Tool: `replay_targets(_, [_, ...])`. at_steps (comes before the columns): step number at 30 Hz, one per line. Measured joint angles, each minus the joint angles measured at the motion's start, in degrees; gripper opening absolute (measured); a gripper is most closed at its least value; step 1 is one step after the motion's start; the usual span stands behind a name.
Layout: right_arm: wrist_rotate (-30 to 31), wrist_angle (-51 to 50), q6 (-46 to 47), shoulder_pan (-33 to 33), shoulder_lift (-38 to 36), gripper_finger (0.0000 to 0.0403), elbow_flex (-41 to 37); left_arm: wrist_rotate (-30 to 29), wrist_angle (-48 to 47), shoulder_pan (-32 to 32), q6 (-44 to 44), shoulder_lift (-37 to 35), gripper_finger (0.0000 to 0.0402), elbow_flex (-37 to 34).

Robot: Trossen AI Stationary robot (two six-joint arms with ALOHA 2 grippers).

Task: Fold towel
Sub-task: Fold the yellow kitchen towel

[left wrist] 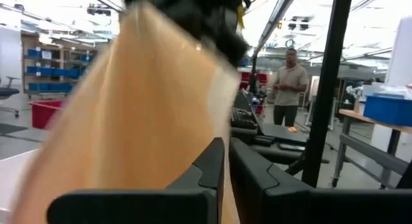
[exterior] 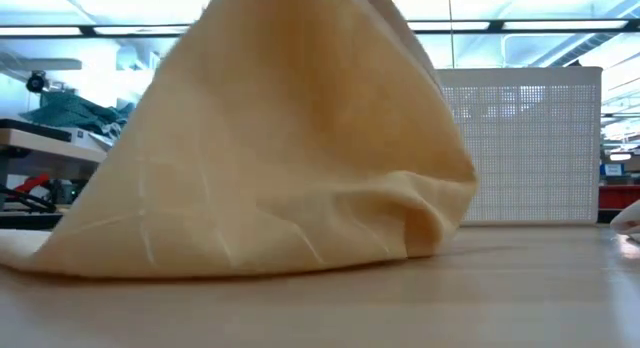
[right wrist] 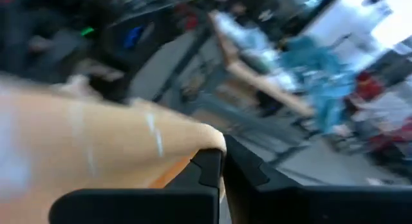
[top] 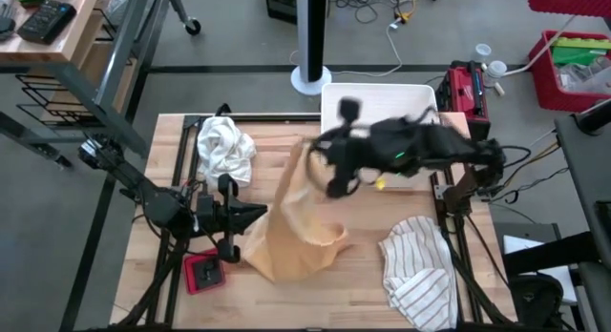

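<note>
From above, you see the tan towel (top: 291, 232) in the middle of the table (top: 382, 227), pulled up into a tent. The right gripper (top: 325, 165) has its fingers pinched together on the far corner and carries it high, while the left gripper (top: 256, 217) is up beside the cloth, nearly shut, and the cloth hangs from the right gripper down onto the table, likely ready to be laid over for a fold. A white cloth (top: 225, 148) and a striped cloth (top: 420, 270) sit well apart at the table's sides. At table height, the towel (exterior: 270, 158) fills your view, its lower edge resting on the wood. Your left wrist camera shows the closed left gripper (left wrist: 225, 169) with tan fabric draped beside it, and a person (left wrist: 288, 85) standing far back. Your right wrist camera shows the right gripper (right wrist: 223, 161) nipping the towel's corner.
</note>
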Motion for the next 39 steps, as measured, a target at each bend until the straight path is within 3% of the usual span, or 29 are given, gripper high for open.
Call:
replay_targets(4, [7.68,3.86,-6.29,0.26,-3.8,0.0001,-0.01,-0.01,-0.07,0.0,-0.05,-0.11,0.0018,-0.01])
replay_targets(8, [17.08,4.52,-6.95,0.8,-6.64,0.0001,0.58,-0.05,0.19,0.0,1.0,-0.54,0.0011,0.0])
replay_targets(12, [20.31,-1.45,0.85,1.8,-8.9,0.0,0.7,-0.82,-0.33,0.0,2.71,-0.85,0.0001,0.0])
replay_targets(15, [18.96,-11.73,11.7,1.97,-9.16,0.0,0.75,-7.69,-1.87,-0.02,4.1,-0.87,0.0001,0.0])
replay_targets(18, [11.23,-22.81,24.13,1.82,-7.94,0.0,0.68,-18.6,-5.34,0.02,4.23,-0.44,0.0002,0.02])
replay_targets(20, [4.57,-26.76,29.93,1.8,-6.14,0.0,0.56,-21.79,-7.84,0.4,4.52,0.59,0.0001,0.02])
replay_targets(22, [-1.7,-29.18,32.64,1.89,-3.44,0.0,0.24,-20.24,-8.38,1.15,5.4,1.93,0.0002,0.0])
replay_targets(27, [-21.75,-27.14,31.42,1.68,4.62,0.0,-0.01,-5.67,-4.4,4.09,6.9,5.06,0.002,0.0])
replay_targets(29, [-24.33,-24.28,27.77,1.74,7.5,0.0,-0.01,-4.16,-3.57,4.88,6.91,5.78,0.003,0.54])
replay_targets(35, [-24.58,-16.63,17.16,1.73,12.79,0.0,-0.01,-4.45,-4.07,5.14,7.24,7.68,0.0057,1.73])
replay_targets(39, [-34.96,-14.94,7.98,1.87,13.37,0.0,-0.01,-4.6,-7.62,4.86,7.63,7.46,0.0075,1.86])
